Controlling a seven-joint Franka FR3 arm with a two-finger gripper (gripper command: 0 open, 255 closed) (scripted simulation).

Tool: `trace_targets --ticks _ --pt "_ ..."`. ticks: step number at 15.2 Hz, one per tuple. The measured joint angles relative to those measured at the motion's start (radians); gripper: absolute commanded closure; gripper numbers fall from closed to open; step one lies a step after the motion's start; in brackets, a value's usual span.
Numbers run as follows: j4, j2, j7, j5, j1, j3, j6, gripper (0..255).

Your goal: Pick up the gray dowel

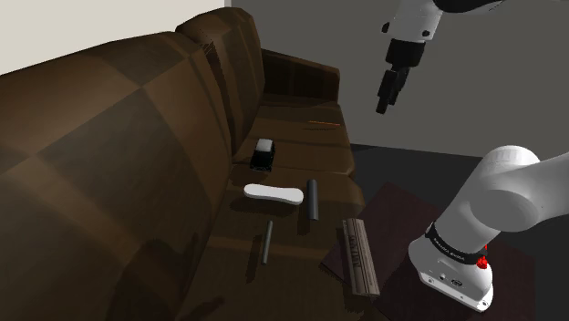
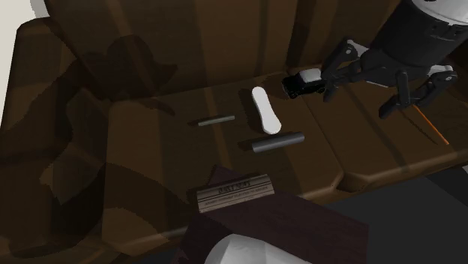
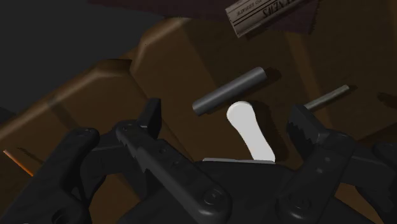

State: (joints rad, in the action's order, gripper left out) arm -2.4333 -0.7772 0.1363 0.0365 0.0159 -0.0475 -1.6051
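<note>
The dowel (image 1: 313,198) is a short, fat, dark gray cylinder, smooth and plain. It's lying flat on the sofa (image 1: 137,137) seat near the front edge. In the shoulder view it's at 3 o'clock of a white oblong thing (image 1: 274,193), just beside it, and I can't tell if they touch. A thinner rod (image 1: 267,241) sits at 7 o'clock and a book (image 1: 360,255) at 5 o'clock, so don't go for the wrong stick. The gripper (image 1: 390,91) hangs well above at about 1 o'clock, with its fingers (image 3: 150,116) spread wide and nothing in them. My take: come down over the dowel's middle, turn the wrist so the jaws straddle it crosswise, and keep off the white thing. Being round, it'll probably roll if nudged.
</note>
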Motion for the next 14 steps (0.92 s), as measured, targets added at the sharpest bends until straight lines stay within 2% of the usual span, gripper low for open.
trace_targets --ticks 2,5,10,14 --pt "-0.015 -0.005 -0.017 0.006 0.001 0.010 -0.011 0" --pt "-0.083 -0.035 -0.119 0.046 0.001 0.071 -0.056 0" --pt "-0.196 -0.053 -0.324 0.138 -0.013 0.204 -0.167 0" --pt "-0.249 -0.022 -0.492 0.216 -0.028 0.321 -0.266 0"
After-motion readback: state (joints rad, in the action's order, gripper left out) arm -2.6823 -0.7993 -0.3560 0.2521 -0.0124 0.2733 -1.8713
